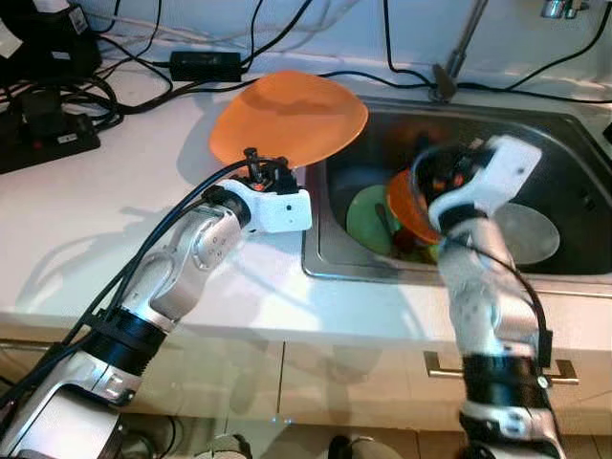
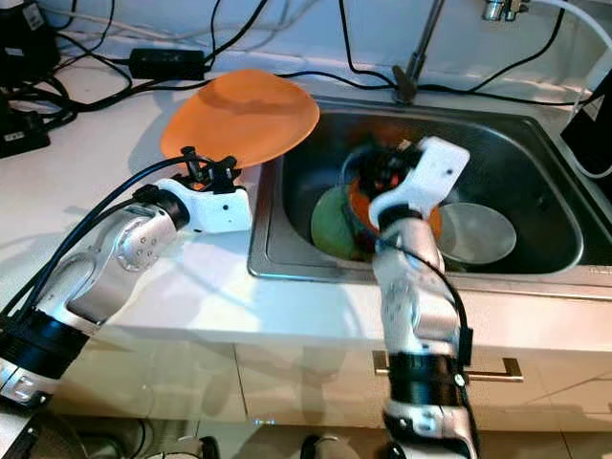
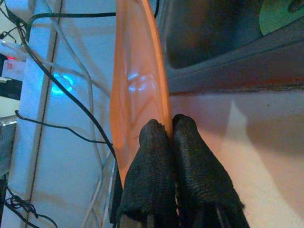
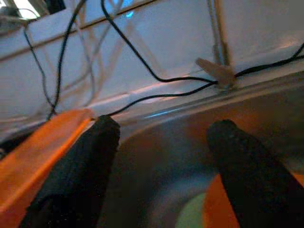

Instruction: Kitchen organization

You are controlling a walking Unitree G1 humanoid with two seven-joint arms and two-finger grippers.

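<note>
The left gripper (image 3: pixel 164 130) pinches the orange plate (image 1: pixel 287 117) by its rim, above the table beside the sink (image 1: pixel 574 277). The right gripper (image 4: pixel 164 142), fingers spread, hovers over the sink's dishes. Keep the pinch firm and the plate level.

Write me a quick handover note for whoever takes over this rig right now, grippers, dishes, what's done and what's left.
Left gripper: shut on the rim of the large orange plate, held over the counter beside the sink.
Right gripper: open, holding nothing, up over the sink above the dishes.
In the sink: a green plate, a smaller orange dish, a grey plate.
Done: orange plate gripped and lifted.
Left: set that plate somewhere, then deal with the sink dishes. Mind the cables along the counter's back.
</note>
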